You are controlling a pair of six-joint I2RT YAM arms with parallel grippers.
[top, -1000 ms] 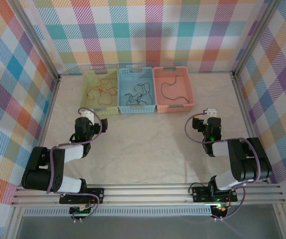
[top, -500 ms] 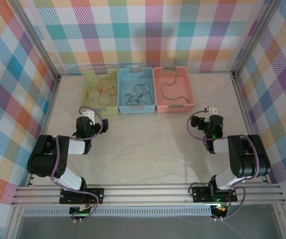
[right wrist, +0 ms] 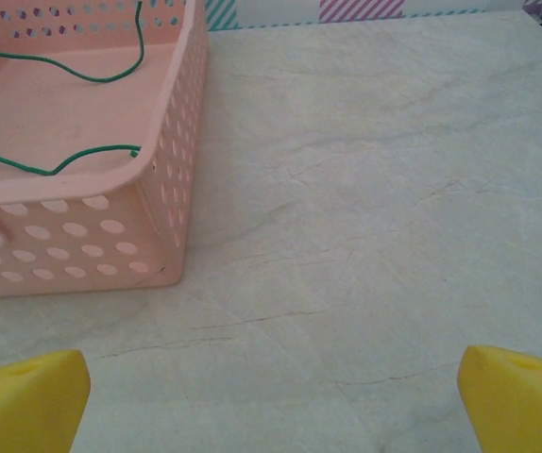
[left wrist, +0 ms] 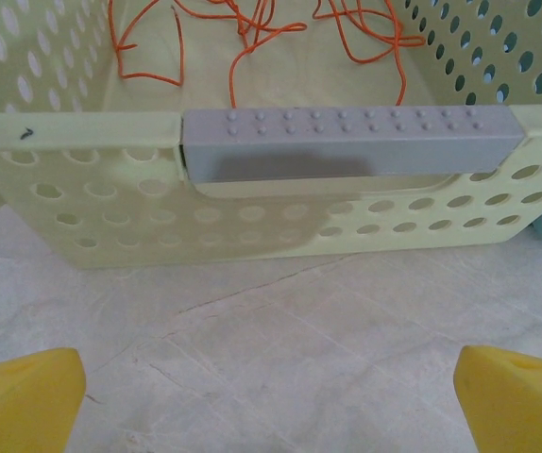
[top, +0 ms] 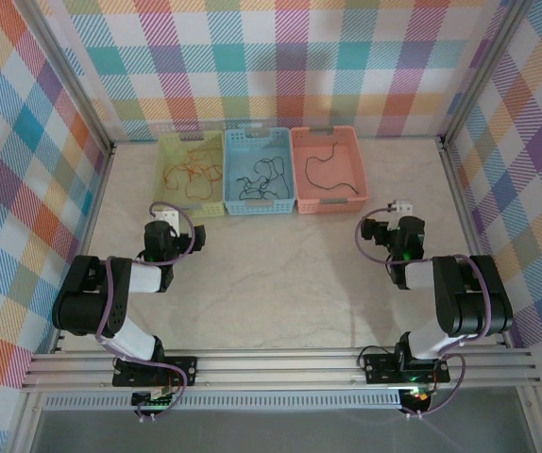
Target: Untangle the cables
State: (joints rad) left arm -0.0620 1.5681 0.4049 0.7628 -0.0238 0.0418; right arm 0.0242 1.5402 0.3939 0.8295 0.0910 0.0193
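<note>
1. My left gripper is wide open with nothing in it. It hangs low over the table, facing the front wall of the yellow basket just ahead.
2. The orange cable lies loose inside that basket, past the grey handle.
3. My right gripper is also fully open and empty. The pink basket is ahead and to its left, not touching.
4. A green cable lies on the pink basket's floor.
5. Between those two, the blue basket holds a dark cable. I can't tell its colour from up top.
6. My read: each basket holds its own cable and there's no knot on the table, so the sorting looks pretty much done.
7. Next move probably just means parking both arms. If a strand needs fixing, I'd reach over a basket wall and pinch something really thin.
</note>
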